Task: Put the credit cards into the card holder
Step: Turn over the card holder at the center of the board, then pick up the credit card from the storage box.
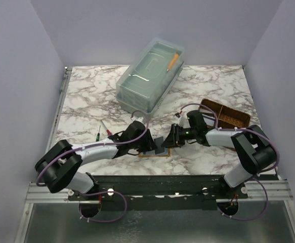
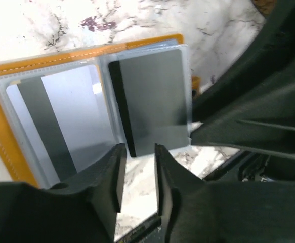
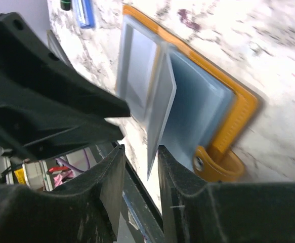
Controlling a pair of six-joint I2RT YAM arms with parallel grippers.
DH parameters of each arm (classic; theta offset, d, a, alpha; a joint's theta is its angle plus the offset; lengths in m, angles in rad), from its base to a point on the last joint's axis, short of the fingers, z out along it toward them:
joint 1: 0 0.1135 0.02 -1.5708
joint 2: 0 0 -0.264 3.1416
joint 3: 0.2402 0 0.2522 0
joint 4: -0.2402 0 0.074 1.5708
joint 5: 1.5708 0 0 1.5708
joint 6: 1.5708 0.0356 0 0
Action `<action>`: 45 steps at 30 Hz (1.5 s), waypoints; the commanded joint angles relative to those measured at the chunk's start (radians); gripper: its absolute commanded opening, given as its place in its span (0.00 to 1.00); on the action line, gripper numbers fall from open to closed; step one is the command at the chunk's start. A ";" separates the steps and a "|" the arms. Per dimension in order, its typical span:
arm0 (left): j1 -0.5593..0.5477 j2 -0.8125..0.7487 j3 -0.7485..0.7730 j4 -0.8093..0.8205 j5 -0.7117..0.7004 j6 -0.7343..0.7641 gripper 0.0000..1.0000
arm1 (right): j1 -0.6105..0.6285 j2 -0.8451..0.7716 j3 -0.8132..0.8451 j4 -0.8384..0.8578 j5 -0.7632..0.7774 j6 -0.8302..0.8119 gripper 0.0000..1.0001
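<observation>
The orange-tan card holder (image 1: 161, 155) lies open on the marble between my two grippers. In the left wrist view its clear sleeves show a light blue card (image 2: 61, 116) with a grey stripe on the left and a grey card (image 2: 155, 101) with a black stripe on the right. My left gripper (image 2: 137, 149) is open at the grey card's near edge, with only marble between its fingers. My right gripper (image 3: 139, 149) is open. A raised sleeve leaf (image 3: 160, 116) stands on edge, its corner between the fingertips. The snap tab (image 3: 215, 164) is by the right finger.
A clear lidded plastic box (image 1: 151, 76) with an orange pen on top stands at the back. A brown woven divided tray (image 1: 225, 115) is at the right. Pens (image 1: 100, 131) lie behind the left arm. The two grippers are nearly touching over the card holder.
</observation>
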 commanded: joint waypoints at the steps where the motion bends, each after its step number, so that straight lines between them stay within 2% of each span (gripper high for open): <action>1: 0.008 -0.195 0.009 -0.123 -0.018 0.004 0.39 | 0.044 0.039 0.068 0.043 -0.032 0.029 0.37; 5: 0.016 -0.398 0.018 -0.277 -0.073 0.004 0.42 | 0.094 0.080 0.108 0.105 -0.046 0.086 0.37; 10: 0.032 -0.619 0.043 -0.488 -0.192 0.001 0.48 | 0.214 0.132 0.222 0.098 -0.023 0.116 0.39; 13: 0.048 -0.689 0.067 -0.556 -0.239 0.016 0.55 | 0.174 0.049 0.180 0.125 -0.019 0.151 0.40; 15: 0.061 -0.692 0.083 -0.564 -0.246 0.028 0.59 | 0.137 -0.028 0.183 -0.010 0.033 0.085 0.41; 17: 0.073 -0.670 0.101 -0.561 -0.241 0.039 0.64 | 0.110 -0.090 0.244 -0.269 0.126 -0.037 0.42; 19: 0.084 -0.626 0.124 -0.553 -0.227 0.078 0.66 | 0.068 -0.151 0.298 -0.444 0.226 -0.140 0.43; 23: 0.102 -0.521 0.177 -0.550 -0.201 0.156 0.70 | -0.152 -0.240 0.357 -0.598 0.241 -0.240 0.45; 27: 0.145 -0.412 0.242 -0.553 -0.142 0.189 0.73 | -0.310 -0.215 0.469 -0.767 0.361 -0.298 0.45; 31: 0.155 -0.318 0.356 -0.598 -0.144 0.241 0.74 | -0.445 -0.175 0.535 -0.858 0.446 -0.301 0.45; 34: 0.158 -0.265 0.445 -0.660 -0.169 0.280 0.74 | -0.517 -0.086 0.600 -0.930 0.476 -0.310 0.49; 42: 0.158 -0.073 0.710 -0.931 -0.240 0.405 0.73 | -0.524 0.115 0.762 -0.957 0.386 -0.481 0.49; 45: 0.160 -0.009 0.785 -0.973 -0.249 0.463 0.73 | -0.524 0.147 0.777 -0.976 0.428 -0.588 0.51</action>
